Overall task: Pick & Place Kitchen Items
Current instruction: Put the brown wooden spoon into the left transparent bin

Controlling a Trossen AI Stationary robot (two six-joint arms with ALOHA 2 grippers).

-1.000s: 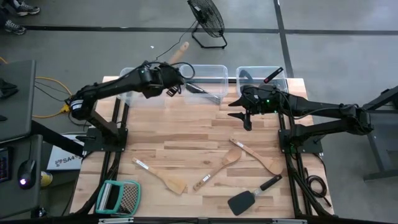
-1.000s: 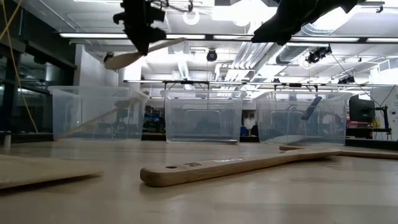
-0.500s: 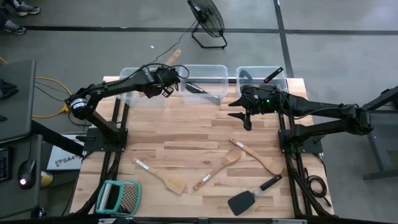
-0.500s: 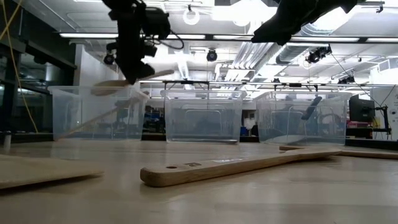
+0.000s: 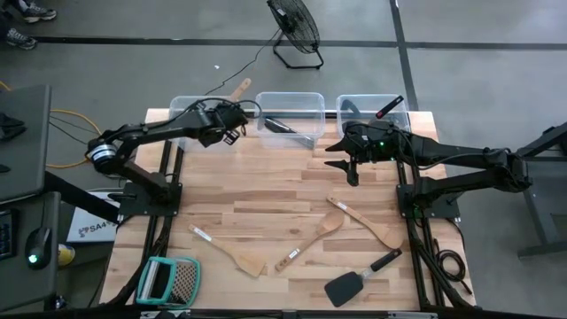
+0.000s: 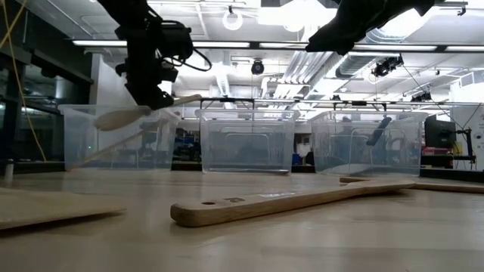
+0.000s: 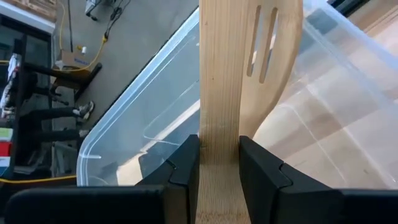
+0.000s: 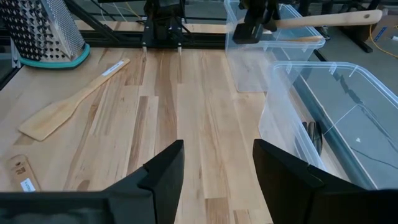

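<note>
Since a second ago my left claw (image 5: 223,121) has drifted slightly left and dropped lower over the left bin (image 5: 190,120), carrying its slotted wooden spatula (image 7: 239,68) with it. The claw is pinching the flat handle between both fingers (image 7: 185,168); in the left wrist view the slotted blade reaches out past them over the clear bin's rim. From the low view the spatula hangs nearly level, just above the bin's top edge, its rounded end pointing away from the middle bin.

My right claw (image 5: 352,166) hasn't budged. It hovers over the tabletop (image 5: 266,190) just in front of the right bin (image 5: 372,113), fingers spread wide with nothing between them, as the right wrist view shows plainly.

The right bin holds a black utensil with a red-tipped handle (image 5: 389,106) leaning against its wall, and the middle bin has a dark utensil (image 5: 285,128) lying in it. Still out on the tabletop: a wooden spatula (image 5: 232,251) near the front left, a wooden spoon (image 5: 312,237) beside it toward the middle, another wooden spatula (image 5: 367,223) to the right, and a black spatula (image 5: 358,278) close to the front edge. The teal-framed grater (image 5: 168,281) sits at the front left corner
</note>
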